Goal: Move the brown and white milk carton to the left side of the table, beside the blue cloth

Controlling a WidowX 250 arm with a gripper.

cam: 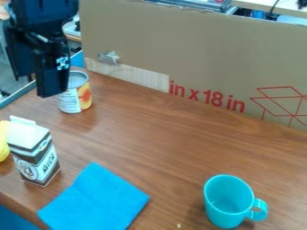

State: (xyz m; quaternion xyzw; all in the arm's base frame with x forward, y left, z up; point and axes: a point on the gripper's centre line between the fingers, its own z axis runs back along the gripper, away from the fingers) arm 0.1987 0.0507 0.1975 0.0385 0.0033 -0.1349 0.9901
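- Nearest, left of the middle, a blue cloth (pixel 96 197) lies flat on the table (pixel 168 130); any low pass over it should leave height enough not to drag a corner.
- Near right, a turquoise cup (pixel 228 202) stands upright, its handle toward the right. It is well apart from the gripper, so work at the far left need not disturb it.
- Farther back on the left, a black-and-white carton (pixel 39 161) stands upright with a ridged top, beside a yellow thing (pixel 3 139) cut off by the left edge. The carton looks easy to tip, so a sideways sweep at its height would be unwise; passing above the ridge is safer.
- Far left, the can (pixel 76 99) stands upright on the table, metal end up, its label white, yellow and orange. Its round, smooth wall would probably roll or slide under a one-sided push; a centred, level approach, with even pressure on opposite sides of the wall, should suit it best.
- The gripper (pixel 53 90) hangs at the far left, pointing down, and overlaps part of the can in view. The two do not touch, but whether the pincer is spread, pressed together or pinching anything cannot be told. Checking its alignment before lowering would lessen the risk of striking the rim.
- Farthest, the cardboard (pixel 180 45) stands upright behind the can; careful, short moves there should avoid bumping it.
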